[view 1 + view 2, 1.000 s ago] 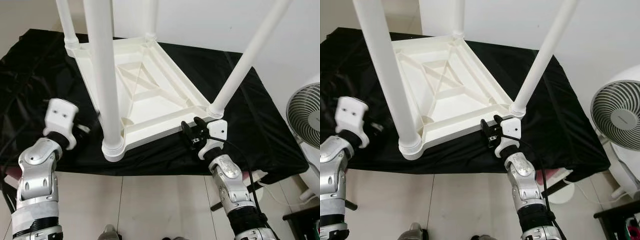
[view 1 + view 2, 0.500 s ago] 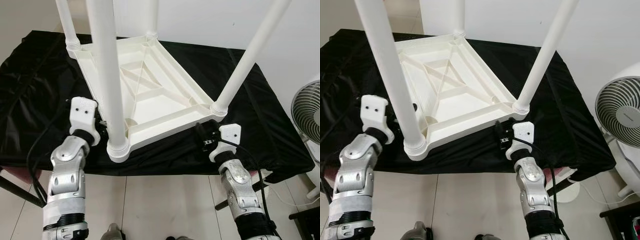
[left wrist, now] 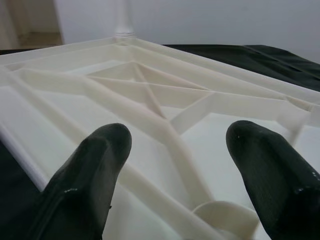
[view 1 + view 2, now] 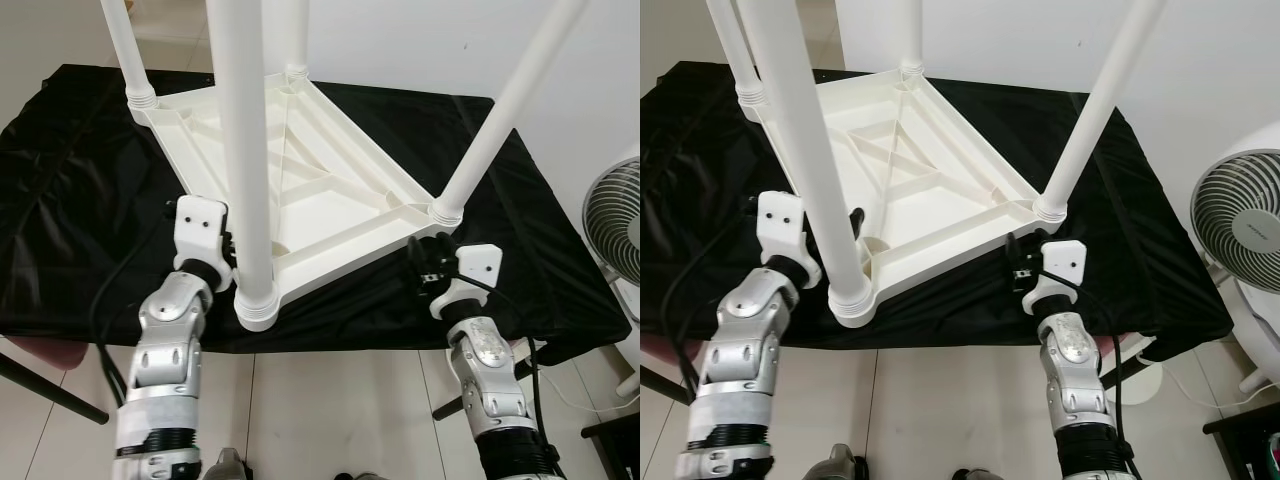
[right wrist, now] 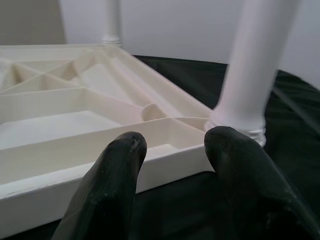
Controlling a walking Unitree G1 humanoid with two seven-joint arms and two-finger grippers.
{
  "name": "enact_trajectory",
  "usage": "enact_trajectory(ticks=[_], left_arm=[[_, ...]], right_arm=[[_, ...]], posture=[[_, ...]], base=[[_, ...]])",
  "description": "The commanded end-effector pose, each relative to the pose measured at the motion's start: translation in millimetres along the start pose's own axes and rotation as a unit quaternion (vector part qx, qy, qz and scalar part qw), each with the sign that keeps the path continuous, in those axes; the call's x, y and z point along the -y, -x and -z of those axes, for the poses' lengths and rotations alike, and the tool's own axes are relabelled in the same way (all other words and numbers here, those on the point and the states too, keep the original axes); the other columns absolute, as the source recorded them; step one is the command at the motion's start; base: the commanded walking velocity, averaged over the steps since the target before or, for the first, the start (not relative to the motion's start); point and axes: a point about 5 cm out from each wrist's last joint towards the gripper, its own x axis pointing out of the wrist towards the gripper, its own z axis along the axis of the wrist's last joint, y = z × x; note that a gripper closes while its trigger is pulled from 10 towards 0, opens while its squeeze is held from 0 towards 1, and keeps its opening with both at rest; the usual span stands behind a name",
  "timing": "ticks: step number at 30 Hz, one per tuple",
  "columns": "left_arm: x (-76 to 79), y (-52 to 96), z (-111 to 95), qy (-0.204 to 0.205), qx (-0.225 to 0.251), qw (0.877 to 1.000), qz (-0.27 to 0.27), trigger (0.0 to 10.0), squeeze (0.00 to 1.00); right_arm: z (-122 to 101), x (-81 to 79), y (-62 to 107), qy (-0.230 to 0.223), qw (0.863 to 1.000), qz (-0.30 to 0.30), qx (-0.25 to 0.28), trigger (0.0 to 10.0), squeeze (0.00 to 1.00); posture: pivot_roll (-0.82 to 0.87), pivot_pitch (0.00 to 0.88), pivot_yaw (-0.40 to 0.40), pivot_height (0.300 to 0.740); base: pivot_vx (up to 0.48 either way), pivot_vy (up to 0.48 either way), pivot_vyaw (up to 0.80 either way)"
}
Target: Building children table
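Children's table (image 4: 300, 190), white plastic, is seen lying upside down on a desk (image 4: 70, 200) draped in black cloth, with its four legs already fitted and pointing up. Assembly is judged almost finished; what seems left is turning the table upright and perhaps checking the legs.

At the left, the left tool (image 4: 228, 262) is held against the table's near rim, just beside the near left leg (image 4: 246, 160). In the left wrist view its two black fingers (image 3: 87, 175) are spread wide, with the ribbed underside between them and nothing gripped.

In the middle, the underside shows a raised frame with crossed ribs.

At the right, the right tool (image 4: 425, 272) is placed close to the near right corner, just below the near right leg (image 4: 495, 120). In the right wrist view its fingers (image 5: 112, 185) are parted with a narrow gap, in front of the rim, with nothing gripped.

The table's near corner lies at the desk's front edge, with bare floor below. Open cloth is left on both sides. A white fan (image 4: 612, 225) stands near the desk's right end.
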Motion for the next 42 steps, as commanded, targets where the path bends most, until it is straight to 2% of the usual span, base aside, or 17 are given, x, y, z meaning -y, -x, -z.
enact_trajectory(ticks=[1,7,12,25,27,29,30,31,33,35,36,38,41,42], left_arm=[[12.2,-4.4,-4.0,0.001,0.003,1.000,0.017,10.0,0.00],[15.7,-6.0,-5.0,0.003,0.004,1.000,0.014,10.0,0.00],[17.9,-8.5,-8.5,0.005,0.011,1.000,0.007,10.0,0.00],[22.9,-12.8,-17.7,0.012,0.026,1.000,-0.006,10.0,0.00],[27.5,-14.4,-19.9,0.012,0.030,0.999,0.002,10.0,0.00],[27.5,-14.4,-19.9,0.012,0.030,0.999,0.002,10.0,0.00],[29.3,-14.7,-19.2,0.003,0.029,1.000,0.009,10.0,0.00],[29.3,-14.7,-19.2,0.003,0.029,1.000,0.009,10.0,0.00],[28.2,-14.3,-13.8,-0.021,0.020,0.999,0.021,10.0,0.00],[28.2,-14.3,-13.8,-0.021,0.020,0.999,0.021,10.0,0.00],[26.4,-13.8,-11.8,-0.034,0.017,0.999,0.027,10.0,0.00],[18.2,-10.9,-6.6,-0.057,0.007,0.998,0.038,10.0,0.00],[12.9,-8.6,-3.4,-0.064,0.000,0.997,0.043,10.0,0.00],[10.9,-7.1,-1.7,-0.069,-0.004,0.996,0.047,10.0,0.00]], right_arm=[[-3.4,15.2,3.2,0.004,0.999,0.037,0.007,10.0,0.00],[-6.3,30.4,3.0,0.012,0.996,0.083,0.012,10.0,0.00],[-6.7,52.9,4.7,0.033,0.987,0.156,0.008,10.0,0.00],[-3.5,58.0,5.7,0.029,0.981,0.190,0.003,10.0,0.00],[-3.6,46.7,3.5,0.015,0.988,0.152,0.004,10.0,0.00],[-3.6,46.7,3.5,0.015,0.988,0.152,0.004,10.0,0.00],[-3.5,36.7,2.7,0.005,0.993,0.116,0.003,10.0,0.00],[-3.5,36.7,2.7,0.005,0.993,0.116,0.003,10.0,0.00],[-3.0,11.3,3.2,-0.018,1.000,0.022,-0.005,10.0,0.00],[-3.0,11.3,3.2,-0.018,1.000,0.022,-0.005,10.0,0.00],[-3.6,0.9,4.2,-0.026,0.999,-0.016,-0.008,10.0,0.00],[-3.1,-8.6,5.0,-0.029,0.998,-0.054,-0.016,10.0,0.00],[-3.2,-10.9,4.2,-0.031,0.997,-0.068,-0.019,10.0,0.00],[-4.9,-13.6,3.4,-0.035,0.996,-0.084,-0.016,10.0,1.00]], posture=[[0.09,0.080,-0.015,0.740],[0.09,0.072,-0.013,0.740],[0.09,0.062,-0.011,0.740],[0.09,0.048,-0.007,0.740],[0.09,0.044,-0.005,0.740],[0.09,0.044,-0.005,0.740],[0.09,0.043,-0.005,0.740],[0.09,0.043,-0.005,0.740],[0.09,0.051,-0.009,0.740],[0.09,0.051,-0.009,0.740],[0.10,0.057,-0.018,0.740],[0.10,0.061,-0.024,0.740],[0.11,0.066,-0.031,0.740],[0.11,0.070,-0.037,0.740]], base=[[0.000,0.000,0.00],[0.000,0.000,0.00],[0.000,0.000,0.00],[0.000,0.000,0.00],[0.000,0.000,0.00],[0.000,0.000,0.00],[0.000,0.000,0.00],[0.000,0.000,0.00],[0.000,0.000,0.00],[0.000,0.000,0.00],[0.000,0.000,0.00],[0.000,0.000,0.00],[0.000,0.000,0.00],[0.000,0.000,0.00]])
